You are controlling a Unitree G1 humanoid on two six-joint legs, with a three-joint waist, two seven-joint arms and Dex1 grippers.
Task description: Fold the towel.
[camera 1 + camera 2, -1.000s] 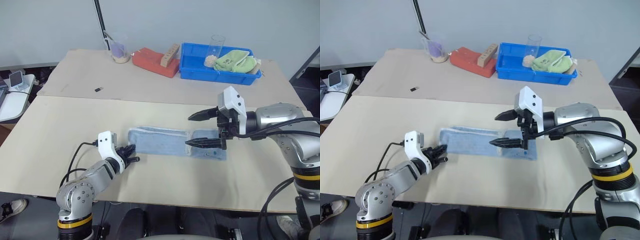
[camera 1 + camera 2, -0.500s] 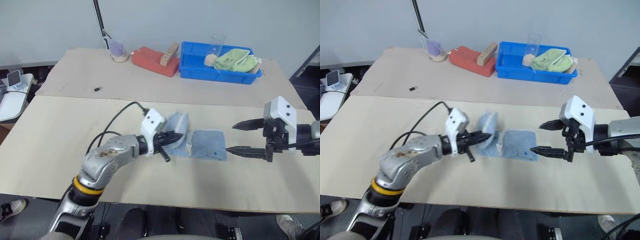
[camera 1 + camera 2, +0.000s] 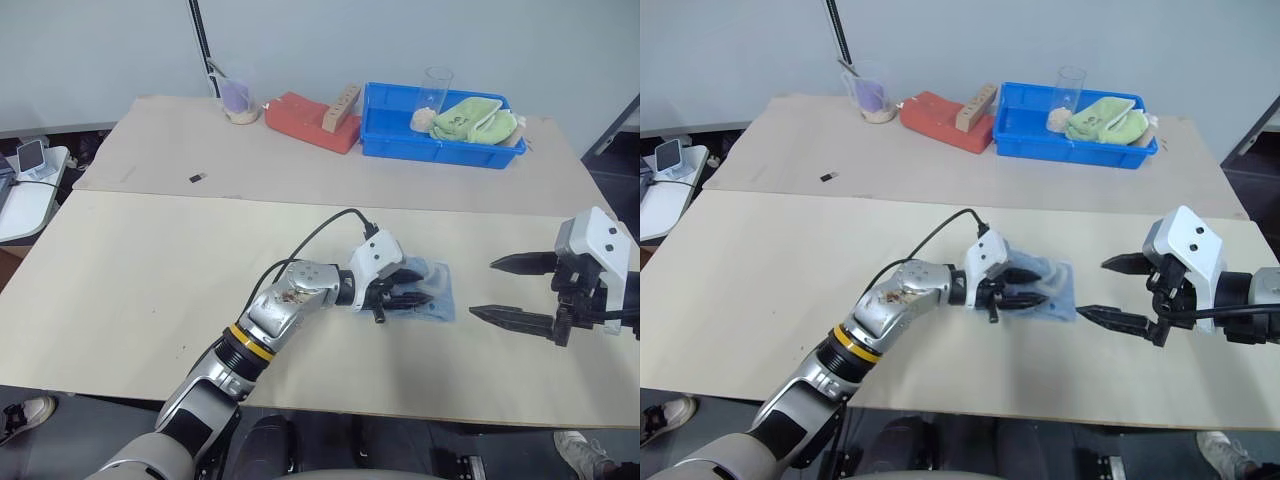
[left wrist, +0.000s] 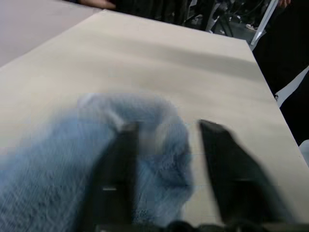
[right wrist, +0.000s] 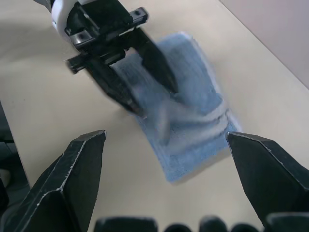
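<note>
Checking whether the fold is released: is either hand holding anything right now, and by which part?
Nothing is held. The left hand is open over the folded light blue terry towel; the right hand is open, apart from it.

Pale wooden tables (image 3: 120,300) stand before a plain grey-blue wall (image 3: 100,50).

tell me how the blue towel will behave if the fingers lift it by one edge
The towel would probably droop and unfold: it is soft terry, lying folded over itself with layers bunched around the left gripper. It looks light, and likely drags rather than slides on the table.
</note>
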